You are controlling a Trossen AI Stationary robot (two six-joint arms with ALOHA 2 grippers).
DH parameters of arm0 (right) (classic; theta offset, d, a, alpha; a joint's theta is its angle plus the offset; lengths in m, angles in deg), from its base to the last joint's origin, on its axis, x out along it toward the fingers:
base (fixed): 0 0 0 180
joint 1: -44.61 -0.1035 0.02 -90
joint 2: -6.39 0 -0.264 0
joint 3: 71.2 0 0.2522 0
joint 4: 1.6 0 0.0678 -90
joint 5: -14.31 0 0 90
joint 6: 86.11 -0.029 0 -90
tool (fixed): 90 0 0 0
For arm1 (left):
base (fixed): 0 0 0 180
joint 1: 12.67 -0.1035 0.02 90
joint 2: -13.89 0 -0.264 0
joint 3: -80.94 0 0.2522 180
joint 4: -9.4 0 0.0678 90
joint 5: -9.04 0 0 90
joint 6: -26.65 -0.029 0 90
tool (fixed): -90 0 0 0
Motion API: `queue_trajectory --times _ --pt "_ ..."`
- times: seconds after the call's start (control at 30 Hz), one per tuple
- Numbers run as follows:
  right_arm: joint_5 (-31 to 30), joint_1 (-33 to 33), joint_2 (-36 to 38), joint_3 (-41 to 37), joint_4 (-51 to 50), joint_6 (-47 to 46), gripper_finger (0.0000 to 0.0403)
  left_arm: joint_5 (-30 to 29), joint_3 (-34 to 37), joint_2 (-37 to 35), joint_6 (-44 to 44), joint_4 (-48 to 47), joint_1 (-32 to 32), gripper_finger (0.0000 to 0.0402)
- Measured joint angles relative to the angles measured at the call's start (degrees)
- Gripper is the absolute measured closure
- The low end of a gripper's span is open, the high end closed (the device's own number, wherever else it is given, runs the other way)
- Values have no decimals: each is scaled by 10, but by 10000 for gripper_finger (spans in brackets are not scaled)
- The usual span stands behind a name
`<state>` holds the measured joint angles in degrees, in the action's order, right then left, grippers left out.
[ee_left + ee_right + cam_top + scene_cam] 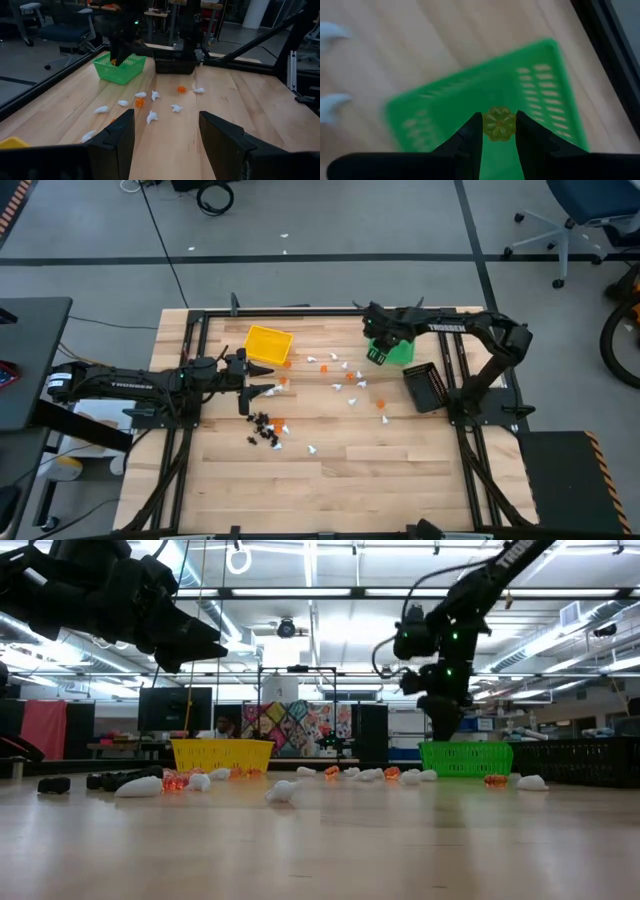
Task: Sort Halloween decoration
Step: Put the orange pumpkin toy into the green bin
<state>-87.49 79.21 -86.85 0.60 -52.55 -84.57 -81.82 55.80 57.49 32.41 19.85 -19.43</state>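
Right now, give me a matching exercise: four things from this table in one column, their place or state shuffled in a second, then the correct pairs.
Column one:
1. right gripper
2. left gripper
3. yellow bin
4. black bin

Column two:
A. open, holding nothing, over the table's left side
B. far side of the table, left of the green bin
C. shut on a small pumpkin trinket above the green bin
D. by the right arm's base, near the table's right edge

Pairs: 1-C, 2-A, 3-B, 4-D
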Motion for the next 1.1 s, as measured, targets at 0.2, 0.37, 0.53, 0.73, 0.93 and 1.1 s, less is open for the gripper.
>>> queue_trajectory --times 0.2,0.37,0.53,0.73,0.93,1.1 --pt "54 32 -4 -3 1 -2 278 0 0 0 0 0 0 205" --pt "69 38 -2 0 -27 -13 224 0 0 0 -1 0 0 205" --pt "53 19 15 29 -84 -31 209 0 0 0 -2 0 0 205" --pt "20 -81 55 48 -51 -60 213 0 0 0 -2 0 0 205" --pt "-5 -199 47 47 -46 -102 213 0 0 0 -6 0 0 205" --pt "29 -253 17 47 -78 -187 213 0 0 0 -7 -1 0 205"
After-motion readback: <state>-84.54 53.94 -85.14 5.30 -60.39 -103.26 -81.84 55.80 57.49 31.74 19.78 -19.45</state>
